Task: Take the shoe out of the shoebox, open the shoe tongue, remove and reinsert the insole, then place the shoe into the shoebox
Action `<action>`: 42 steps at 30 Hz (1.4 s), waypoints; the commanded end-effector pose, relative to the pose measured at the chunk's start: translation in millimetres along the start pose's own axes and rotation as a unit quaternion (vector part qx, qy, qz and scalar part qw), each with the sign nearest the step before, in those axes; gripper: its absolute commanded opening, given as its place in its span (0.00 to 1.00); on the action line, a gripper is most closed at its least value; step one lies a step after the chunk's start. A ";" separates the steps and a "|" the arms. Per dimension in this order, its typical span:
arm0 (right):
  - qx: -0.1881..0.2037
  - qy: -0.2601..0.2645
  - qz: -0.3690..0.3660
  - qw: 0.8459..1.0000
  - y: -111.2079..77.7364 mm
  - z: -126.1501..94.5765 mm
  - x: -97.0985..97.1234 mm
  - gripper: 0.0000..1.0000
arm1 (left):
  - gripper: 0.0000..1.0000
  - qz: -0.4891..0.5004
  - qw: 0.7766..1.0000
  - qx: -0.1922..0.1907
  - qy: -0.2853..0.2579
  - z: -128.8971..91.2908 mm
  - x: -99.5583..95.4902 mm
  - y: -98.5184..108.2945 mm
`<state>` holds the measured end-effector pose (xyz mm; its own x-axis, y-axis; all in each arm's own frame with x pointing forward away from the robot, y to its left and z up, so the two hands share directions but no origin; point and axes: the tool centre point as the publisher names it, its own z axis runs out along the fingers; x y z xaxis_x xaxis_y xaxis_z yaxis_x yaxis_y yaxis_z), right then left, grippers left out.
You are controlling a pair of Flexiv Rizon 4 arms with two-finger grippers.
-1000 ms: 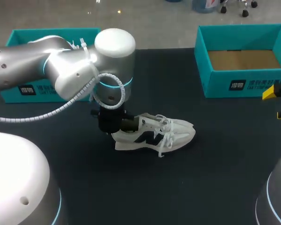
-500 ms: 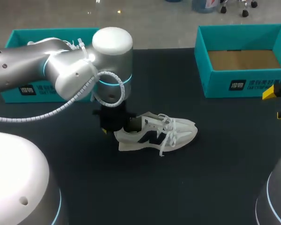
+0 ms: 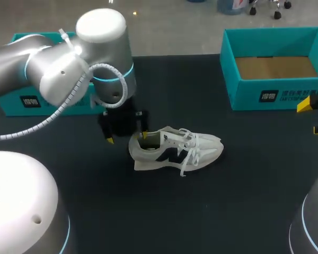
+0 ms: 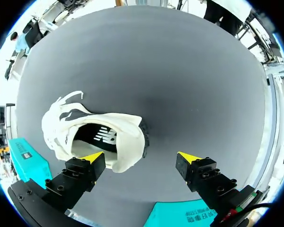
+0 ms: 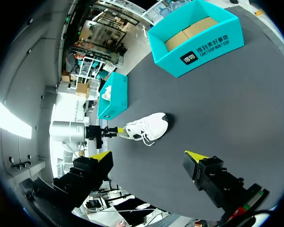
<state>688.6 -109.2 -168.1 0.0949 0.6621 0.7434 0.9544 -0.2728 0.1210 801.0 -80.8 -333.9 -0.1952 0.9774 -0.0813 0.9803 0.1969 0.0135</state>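
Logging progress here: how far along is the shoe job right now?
Done: the shoe lies on the table, out of the box. In hand: the left arm's jaws stand open at its heel, insole inside. Left: boxing it; whether the insole step happened, I cannot tell.

left arm [image 3: 53, 79]: silver-white, cyan ring [image 3: 114, 80]; white coiled cable [image 3: 26, 132]; left gripper [image 4: 141, 156] black, yellow tips [image 4: 189, 157]

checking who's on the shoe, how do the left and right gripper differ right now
The left gripper hangs at the shoe's heel, one finger at the collar; the right gripper sits far off, at the table's right edge near the shoebox. The left gripper points down at the table; the right gripper faces across it. Both are open and empty.
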 end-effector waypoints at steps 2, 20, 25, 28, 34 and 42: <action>-0.001 -0.001 0.001 1.000 -1.6 -0.1 0.2 1.00 | 1.00 -0.064 0.997 0.015 -0.040 -5.3 11.6 -1.7; -0.001 -0.001 0.001 1.000 -1.6 -0.1 0.2 1.00 | 1.00 -0.175 0.969 0.131 -0.117 -24.9 21.2 4.1; -0.001 -0.001 0.001 1.000 -1.6 -0.1 0.2 1.00 | 1.00 -0.242 0.950 0.163 -0.113 -31.4 23.1 1.9; -0.001 -0.001 0.001 1.000 -1.6 -0.1 0.2 1.00 | 1.00 -0.278 0.933 0.198 -0.112 -31.5 26.4 -2.1; -0.001 -0.001 0.001 1.000 -1.6 -0.1 0.2 1.00 | 1.00 -0.338 0.909 0.218 -0.112 -34.9 39.3 -8.7; -0.001 -0.001 0.001 1.000 -1.6 -0.1 0.2 1.00 | 1.00 -0.353 0.902 0.235 -0.083 -35.4 50.4 -12.3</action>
<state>688.6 -109.2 -168.1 0.0949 0.6621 0.7434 0.9544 -0.2727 0.1211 776.5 -31.2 -303.9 -0.8085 0.5857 -0.0568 0.5242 0.6730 -0.5219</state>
